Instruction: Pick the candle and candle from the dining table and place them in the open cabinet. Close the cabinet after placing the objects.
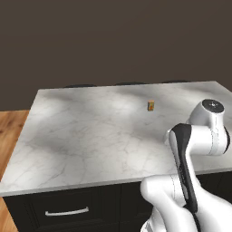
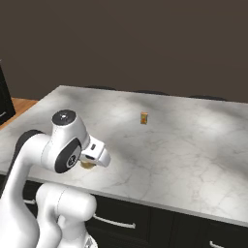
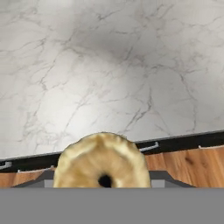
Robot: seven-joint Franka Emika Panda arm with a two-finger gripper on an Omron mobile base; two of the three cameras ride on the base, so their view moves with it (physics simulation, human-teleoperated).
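My gripper (image 2: 91,161) is shut on the short stubby cream-yellow candle (image 2: 87,165), just above the near edge of the marble dining table (image 2: 184,155). In the hand view this candle (image 3: 101,159) shows from above, close up, with its dark wick hole, and the tabletop (image 3: 109,65) lies beyond it. The other candle (image 1: 151,105), a small orange-yellow block, stands upright further back on the table (image 1: 90,131), apart from the arm. From the right side that candle (image 2: 144,117) sits near the table's middle. The cabinet is partly in view.
The table's black drawer base has silver handles (image 1: 67,211) along the front. Wooden floor (image 1: 11,131) lies to the left of the table. Dark chair backs (image 1: 129,84) line the far edge before a dark wall. The black cabinet (image 2: 4,99) stands at the left edge.
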